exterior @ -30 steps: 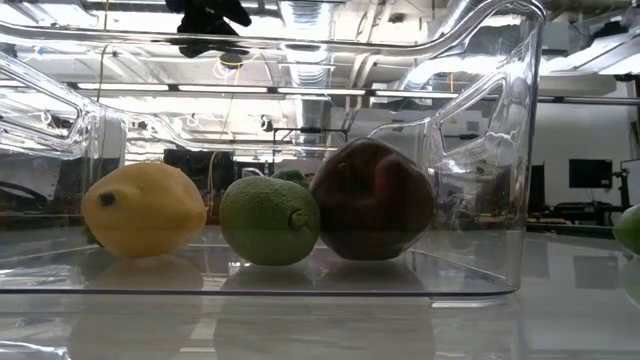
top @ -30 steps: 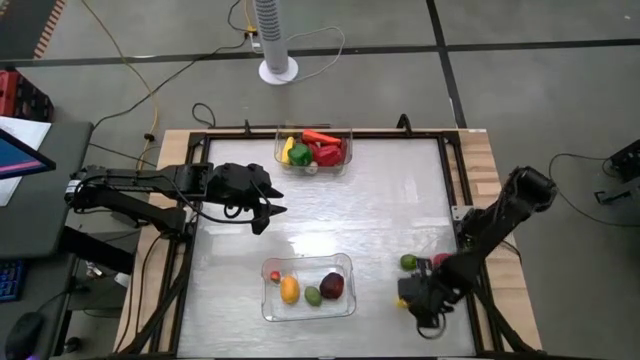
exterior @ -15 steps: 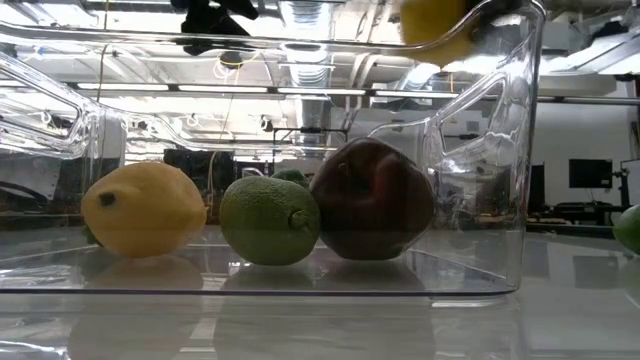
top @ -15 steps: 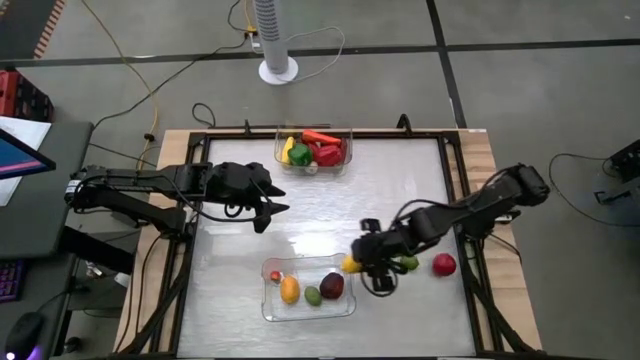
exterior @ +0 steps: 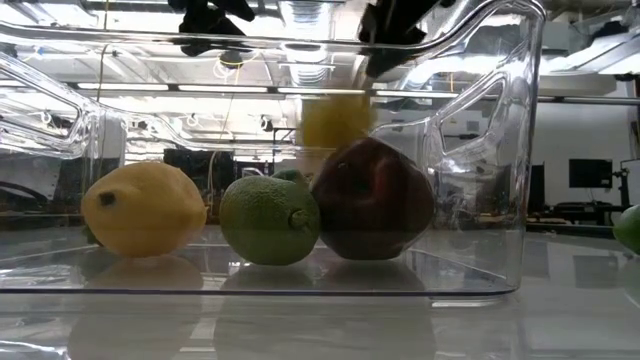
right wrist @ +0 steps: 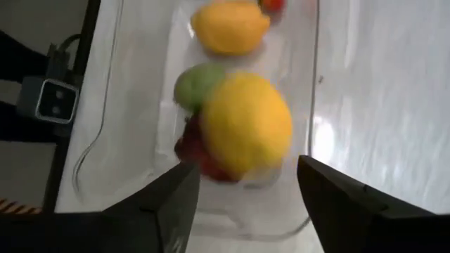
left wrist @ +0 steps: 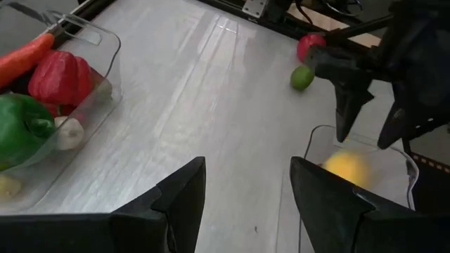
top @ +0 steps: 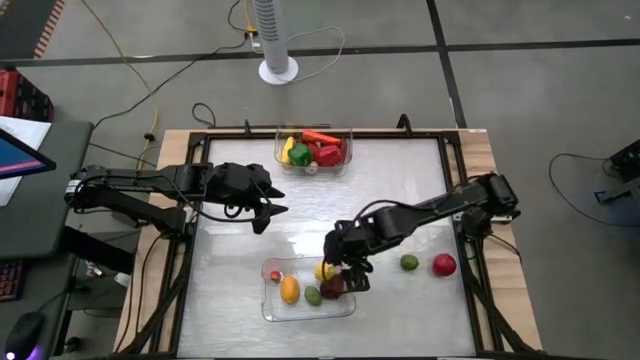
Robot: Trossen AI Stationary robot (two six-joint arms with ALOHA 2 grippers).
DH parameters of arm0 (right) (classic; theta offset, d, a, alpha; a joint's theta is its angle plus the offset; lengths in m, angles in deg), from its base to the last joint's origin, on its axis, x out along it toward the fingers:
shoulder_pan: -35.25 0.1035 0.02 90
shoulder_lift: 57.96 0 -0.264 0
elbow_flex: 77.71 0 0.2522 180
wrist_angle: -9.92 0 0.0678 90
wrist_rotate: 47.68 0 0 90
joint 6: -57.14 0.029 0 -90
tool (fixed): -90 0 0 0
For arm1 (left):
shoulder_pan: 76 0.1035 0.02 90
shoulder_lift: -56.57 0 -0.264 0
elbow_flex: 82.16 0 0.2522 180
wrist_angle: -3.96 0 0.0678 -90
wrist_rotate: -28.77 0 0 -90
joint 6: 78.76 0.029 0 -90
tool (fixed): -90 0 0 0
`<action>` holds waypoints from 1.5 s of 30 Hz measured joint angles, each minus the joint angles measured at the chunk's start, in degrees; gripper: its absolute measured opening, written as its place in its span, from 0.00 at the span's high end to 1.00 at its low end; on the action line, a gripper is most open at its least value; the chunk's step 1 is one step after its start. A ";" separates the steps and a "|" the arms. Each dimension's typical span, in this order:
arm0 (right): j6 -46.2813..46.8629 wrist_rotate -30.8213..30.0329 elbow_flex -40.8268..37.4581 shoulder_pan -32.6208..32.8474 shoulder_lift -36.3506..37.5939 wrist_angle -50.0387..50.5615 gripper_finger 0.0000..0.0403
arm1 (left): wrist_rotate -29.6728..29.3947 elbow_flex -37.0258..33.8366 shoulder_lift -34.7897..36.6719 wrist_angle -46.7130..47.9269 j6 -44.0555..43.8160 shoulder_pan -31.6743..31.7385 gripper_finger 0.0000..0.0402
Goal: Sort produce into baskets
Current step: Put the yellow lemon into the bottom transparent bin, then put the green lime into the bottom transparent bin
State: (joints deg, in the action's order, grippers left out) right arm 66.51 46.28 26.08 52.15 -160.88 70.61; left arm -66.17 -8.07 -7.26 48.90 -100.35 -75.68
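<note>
- The right gripper [top: 345, 272] has swung from the table's right edge, where it was a second ago, to a spot over the near clear plastic rectangular basket [top: 270, 308].
- Its two dark fingers [right wrist: 176, 204] are spread wide apart with nothing between them.
- A round yellow toy fruit [right wrist: 246, 125], which half a second ago was carried just outside the basket's right wall, is now free of the fingers and blurred in mid-air over the basket; the low view shows it as a yellow smear [exterior: 335, 122] above the fruit already inside.
- Already resting in this basket: a yellow lemon-shaped piece [exterior: 144, 209], a green lime-like piece [exterior: 269, 220], a dark maroon apple-like piece [exterior: 373, 200], and a small red piece [top: 275, 276] near the far left corner.
- This looks like a release just made, so one more piece is about to be counted as sorted, provided it settles inside the walls.
- Two pieces remain loose on the table to the right: a round green one [top: 409, 263] and a round red one [top: 444, 264], lying near each other.
- The far clear basket [top: 345, 160] holds red, green, yellow and orange pieces.
- The left gripper [top: 268, 215] hangs above the table's left-centre, where it was a second ago, fingers parted and empty.
</note>
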 joint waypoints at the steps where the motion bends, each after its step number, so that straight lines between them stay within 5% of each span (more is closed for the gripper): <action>1: 0.69 0.85 0.31 -0.39 -0.20 0.97 0.31 | 0.03 0.00 0.00 -0.01 0.44 0.00 0.52; 5: 3.08 0.86 1.65 -1.40 0.42 8.50 0.26 | 0.09 0.00 0.00 0.44 0.99 0.00 0.52; 10: 10.26 -8.36 0.20 -1.61 7.46 15.76 0.24 | 1.11 0.00 0.00 1.52 1.04 0.00 0.52; 15: 18.89 -14.47 -10.19 1.37 17.52 15.86 0.24 | 1.23 0.00 0.00 1.57 2.68 -0.02 0.52; 26: 40.98 -5.65 -39.22 5.57 29.51 8.12 0.24 | 0.79 0.00 0.00 1.07 3.40 -0.02 0.52; 38: 42.93 -3.56 -51.68 10.39 29.38 -2.85 0.25 | 1.95 0.00 0.00 1.07 0.45 0.00 0.52; 45: 41.14 -3.73 -55.36 11.07 29.38 -8.61 0.39 | 1.19 0.00 0.00 1.05 -0.12 0.00 0.52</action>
State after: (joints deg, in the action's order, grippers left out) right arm 107.65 42.55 -29.28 63.22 -131.50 62.00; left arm -64.98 -8.07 -7.26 49.95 -100.48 -75.69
